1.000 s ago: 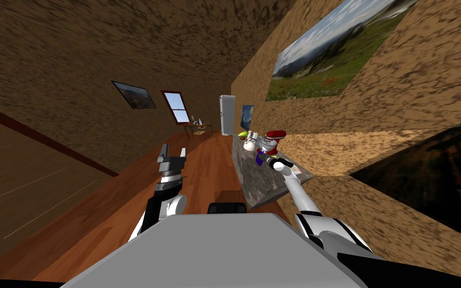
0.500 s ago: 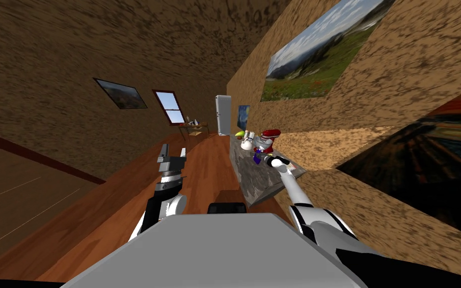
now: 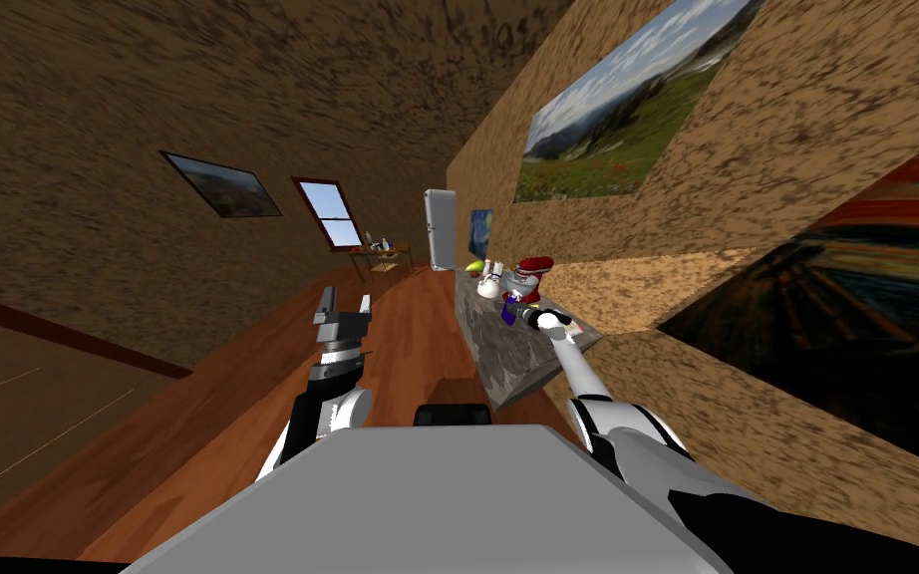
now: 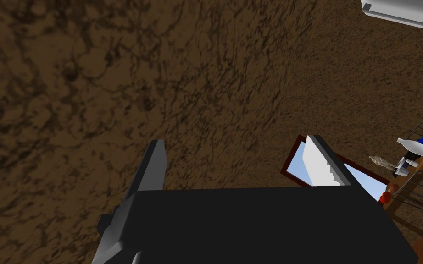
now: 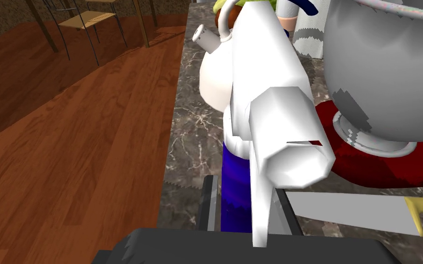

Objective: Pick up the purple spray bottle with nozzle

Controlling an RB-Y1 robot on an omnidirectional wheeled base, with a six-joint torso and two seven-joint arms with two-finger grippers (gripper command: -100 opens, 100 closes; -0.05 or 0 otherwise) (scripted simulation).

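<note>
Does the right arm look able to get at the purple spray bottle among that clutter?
Likely yes. The right gripper has its fingers pressed on the spray bottle's sides; the knife and mixer lie beside it, not in between.

Veined marble counter (image 5: 192, 123), glossy wood floor (image 5: 68, 137)

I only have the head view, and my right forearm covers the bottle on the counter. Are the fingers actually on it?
Observer: Yes. The right wrist view shows the right gripper shut on the purple spray bottle, one finger at each side of its body, under the white nozzle head.
Operator: Anything beside it to mind when I lift?
Observer: A knife with a yellow handle lies flat on the counter, its blade end nearest the bottle.
</note>
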